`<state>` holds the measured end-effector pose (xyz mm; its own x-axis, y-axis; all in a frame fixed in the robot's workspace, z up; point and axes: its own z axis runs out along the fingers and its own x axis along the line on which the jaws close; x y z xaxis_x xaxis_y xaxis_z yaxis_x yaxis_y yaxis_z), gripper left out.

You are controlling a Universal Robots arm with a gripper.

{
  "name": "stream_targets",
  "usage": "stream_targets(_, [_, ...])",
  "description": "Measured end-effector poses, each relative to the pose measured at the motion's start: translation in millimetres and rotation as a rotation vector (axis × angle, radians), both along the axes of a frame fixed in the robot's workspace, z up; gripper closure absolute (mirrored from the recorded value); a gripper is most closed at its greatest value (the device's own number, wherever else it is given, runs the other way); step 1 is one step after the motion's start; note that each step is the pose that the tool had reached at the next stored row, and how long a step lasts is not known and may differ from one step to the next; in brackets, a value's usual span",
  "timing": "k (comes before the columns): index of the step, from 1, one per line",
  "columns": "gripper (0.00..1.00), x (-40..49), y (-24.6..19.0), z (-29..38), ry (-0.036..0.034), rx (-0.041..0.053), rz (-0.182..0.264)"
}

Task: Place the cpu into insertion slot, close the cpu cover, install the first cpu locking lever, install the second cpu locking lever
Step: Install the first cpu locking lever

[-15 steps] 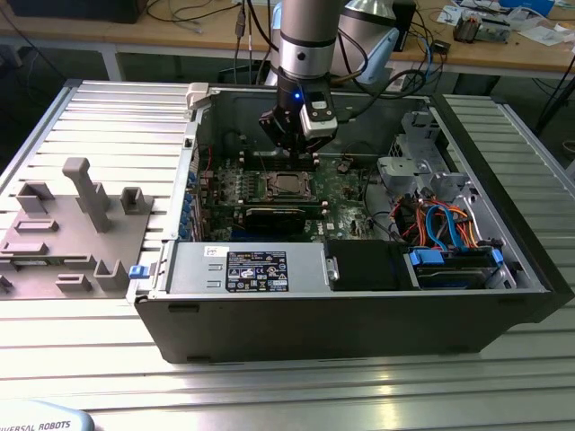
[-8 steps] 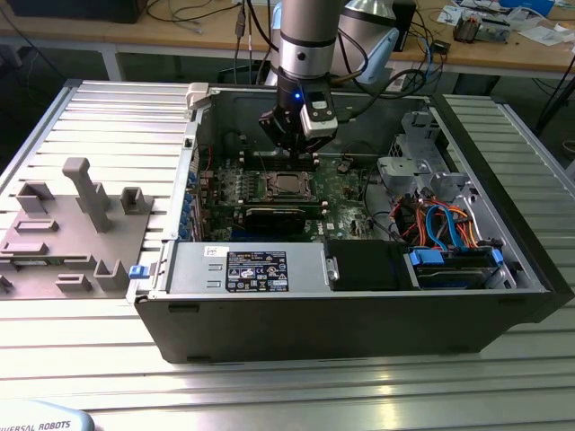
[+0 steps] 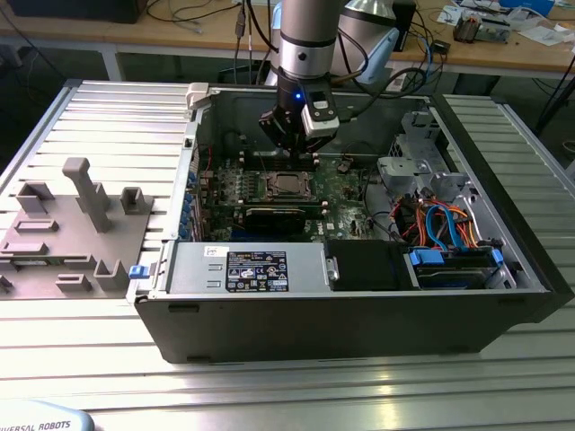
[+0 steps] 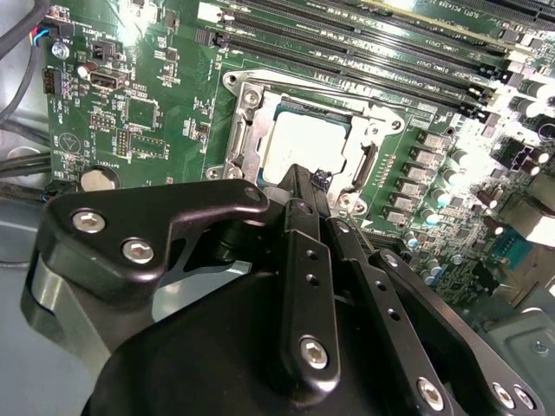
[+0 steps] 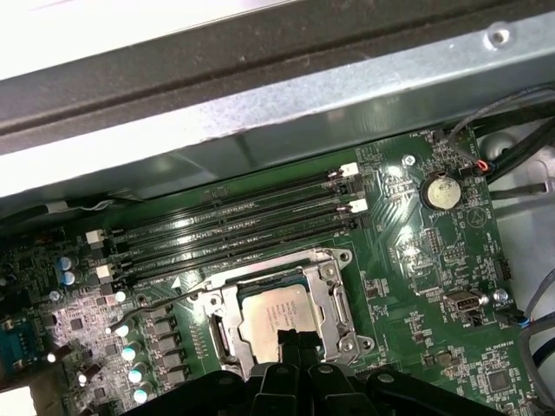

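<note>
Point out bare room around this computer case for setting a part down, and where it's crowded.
Free: the ribbed table in front of the case, and the stretch beyond the grey fixture block at the exterior view's left. Crowded: inside the case, the gripper hangs over the cpu, with cables beside the motherboard.

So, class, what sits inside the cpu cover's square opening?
The cpu, silver-grey top up, fills the opening of the cpu cover. The gripper hides one edge, and the insertion slot beneath the cpu is covered.
</note>
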<state>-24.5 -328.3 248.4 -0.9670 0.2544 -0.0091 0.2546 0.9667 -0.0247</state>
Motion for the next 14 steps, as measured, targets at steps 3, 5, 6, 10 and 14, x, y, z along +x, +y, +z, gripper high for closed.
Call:
stream_targets(3, [0.89,0.0,0.0,0.0,0.0,0.0,0.004])
stream_targets(5, [0.89,0.0,0.0,0.0,0.0,0.0,0.008])
stream_targets(6, [0.89,0.0,0.0,0.0,0.0,-0.0001,0.01])
stream_targets(10, [0.89,0.0,0.0,0.0,0.0,0.0,0.015])
stream_targets(14, [0.89,0.0,0.0,0.0,0.0,0.0,0.019])
